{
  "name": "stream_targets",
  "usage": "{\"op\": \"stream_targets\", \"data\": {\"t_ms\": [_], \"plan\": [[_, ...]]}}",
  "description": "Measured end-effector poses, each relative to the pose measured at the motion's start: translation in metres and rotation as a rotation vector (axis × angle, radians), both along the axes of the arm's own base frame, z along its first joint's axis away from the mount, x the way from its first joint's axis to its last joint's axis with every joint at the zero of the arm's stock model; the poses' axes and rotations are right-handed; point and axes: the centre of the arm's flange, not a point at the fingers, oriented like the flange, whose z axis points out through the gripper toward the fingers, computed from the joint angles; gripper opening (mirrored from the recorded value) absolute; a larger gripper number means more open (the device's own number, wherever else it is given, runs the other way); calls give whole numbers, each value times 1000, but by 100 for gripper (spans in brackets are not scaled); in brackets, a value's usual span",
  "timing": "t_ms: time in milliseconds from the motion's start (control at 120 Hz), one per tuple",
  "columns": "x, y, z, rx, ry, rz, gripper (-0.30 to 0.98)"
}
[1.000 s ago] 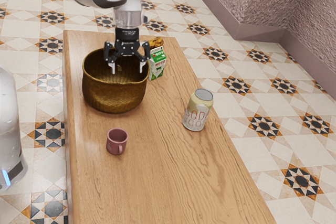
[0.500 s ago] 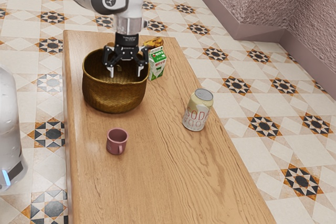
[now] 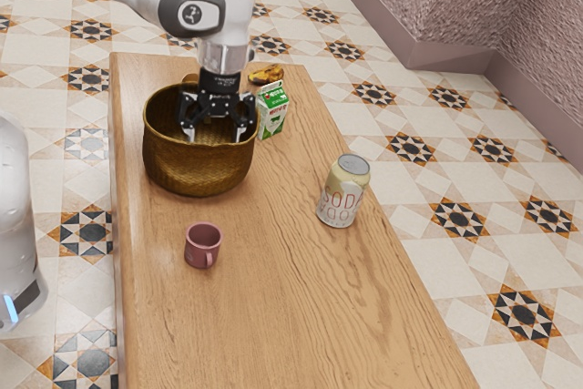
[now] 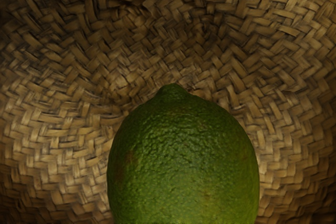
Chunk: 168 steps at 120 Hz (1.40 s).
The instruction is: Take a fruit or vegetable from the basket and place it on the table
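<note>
Green lime inside the woven basket, its small nub pointing along the basket's floor. Our jaws stand spread within the basket's mouth, their tips apart below its rim; nothing is pinched. We judge this to be the approach, with the grasp still to be made. The lime should prove light and firm, with a little give; its pebbled skin ought to offer fair grip, though the rounded form may roll or squirt away if we press near the tapered nub. We should therefore lower slightly and close across the widest part, one side each, with moderate force, then lift straight up to clear the basket's rim. A suitable resting place is the bare table near the basket, between the mug and the can, where we should release gently to prevent rolling.
</note>
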Motion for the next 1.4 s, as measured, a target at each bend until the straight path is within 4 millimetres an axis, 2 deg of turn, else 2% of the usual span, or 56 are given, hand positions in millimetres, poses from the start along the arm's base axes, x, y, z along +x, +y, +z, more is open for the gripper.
{"op": "stream_targets", "data": {"t_ms": [150, 400, 575, 642, 842, 933, 1242, 1400], "plan": [[2, -8, -8, 7, 11, 7, 69], [2, -9, -23, 9, 29, 44, 68], [2, -9, -27, 11, 28, 64, 68], [2, -9, -27, 12, 26, 70, 62], [3, -9, -26, 13, 23, 84, 31], [3, -9, -26, 13, 24, 89, 26], [3, -9, -26, 13, 27, 101, 25], [3, -9, -26, 14, 28, 105, 32]]}}
